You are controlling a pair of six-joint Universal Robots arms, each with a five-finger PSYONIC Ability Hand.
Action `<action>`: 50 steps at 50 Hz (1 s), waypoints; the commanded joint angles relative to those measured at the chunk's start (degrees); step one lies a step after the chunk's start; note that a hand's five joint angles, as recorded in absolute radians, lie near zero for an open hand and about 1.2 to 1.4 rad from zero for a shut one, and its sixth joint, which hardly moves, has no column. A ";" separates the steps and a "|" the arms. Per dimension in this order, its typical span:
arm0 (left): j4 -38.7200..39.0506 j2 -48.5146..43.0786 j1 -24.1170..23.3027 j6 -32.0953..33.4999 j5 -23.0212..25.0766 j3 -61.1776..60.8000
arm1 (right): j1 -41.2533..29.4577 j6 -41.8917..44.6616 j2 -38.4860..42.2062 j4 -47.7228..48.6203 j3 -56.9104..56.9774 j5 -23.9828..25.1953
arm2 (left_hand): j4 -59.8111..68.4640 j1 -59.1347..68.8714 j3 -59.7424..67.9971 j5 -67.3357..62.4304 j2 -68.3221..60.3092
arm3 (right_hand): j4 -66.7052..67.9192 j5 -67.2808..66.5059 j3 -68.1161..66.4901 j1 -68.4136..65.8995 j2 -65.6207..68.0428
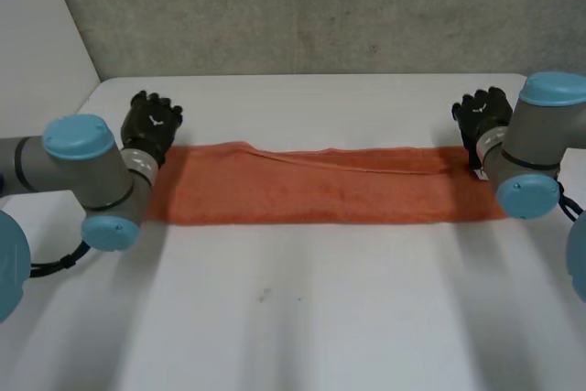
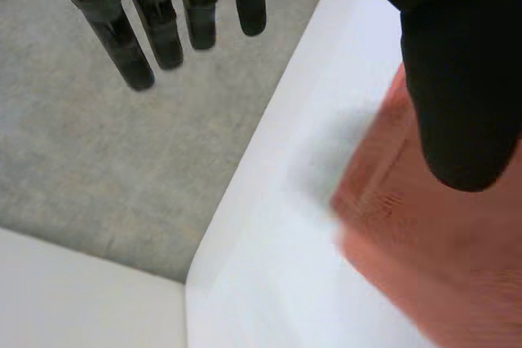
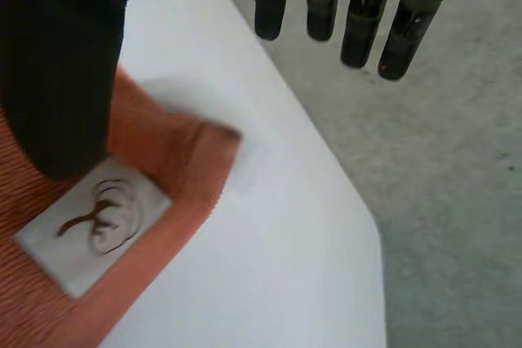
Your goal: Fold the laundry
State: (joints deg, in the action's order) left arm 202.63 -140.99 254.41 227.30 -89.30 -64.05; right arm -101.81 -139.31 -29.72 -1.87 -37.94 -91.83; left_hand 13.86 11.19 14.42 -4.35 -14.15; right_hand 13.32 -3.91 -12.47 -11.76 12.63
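An orange towel (image 1: 320, 188) lies stretched as a long, narrow strip across the far half of a white table (image 1: 302, 318), one end by each arm, as a two-armed robot sets about folding laundry. The left hand (image 1: 152, 124) is at the strip's far left corner and the right hand (image 1: 482, 114) at its far right corner. In each wrist view the fingers (image 2: 134, 46) are straight and held well away from the thumb with nothing between them, so both hands are wide and empty. The right thumb (image 3: 61, 79) hangs over the cloth just beside a white sewn-in label (image 3: 94, 222) near that corner, whose tip curls slightly; whether either thumb touches the cloth cannot be told. A soft ridge runs along the towel's far edge, suggesting the cloth already lies doubled lengthwise. The towel looks light, limp and nappy. It will likely sag and drape wherever it is unsupported, and its rough pile should give the fingers purchase rather than slip. The sensible hold appears to be a pinch at the two far corners, or at both short ends, taking every layer together so the strip stays doubled when lifted. A grip on the top layer alone risks peeling the fold open.
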 commanded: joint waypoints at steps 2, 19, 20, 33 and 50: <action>4.70 5.72 -1.11 1.65 0.44 -6.17 | 0.20 -6.84 -5.60 2.66 -2.05 -1.68 | -3.86 -1.19 -4.42 4.35 4.15 | -3.32 3.91 2.47 1.76 -2.63; 5.67 21.89 -1.72 -5.20 0.18 -22.95 | 5.56 -13.88 -29.34 0.02 -36.50 9.13 | -3.86 -1.19 -4.42 4.35 4.15 | -3.32 3.91 2.47 1.76 -2.63; 5.67 22.95 -2.07 -6.77 0.18 -24.61 | 6.00 -13.97 -29.34 -0.33 -37.38 9.56 | -3.86 -1.19 -4.42 4.35 4.15 | -1.42 2.01 0.57 -0.14 -0.73; 5.67 24.01 -2.69 -15.23 0.53 -30.87 | 11.01 -13.79 -22.58 3.79 -42.40 15.54 | -3.86 -1.19 -4.42 4.35 4.15 | 19.30 -18.71 -20.14 -20.86 19.99; 6.29 23.92 -2.69 -15.40 0.53 -31.49 | 12.95 -13.26 -19.76 7.75 -40.55 15.19 | -3.86 -1.19 -4.42 4.35 4.15 | 56.11 -55.51 -56.95 -57.66 56.79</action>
State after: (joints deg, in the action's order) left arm 208.91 -117.12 251.71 211.95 -88.71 -95.37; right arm -89.53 -152.66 -50.17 5.01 -79.44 -76.26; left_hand 11.73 11.15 12.21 -2.64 -11.60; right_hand 43.49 -31.93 -43.55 -37.55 44.12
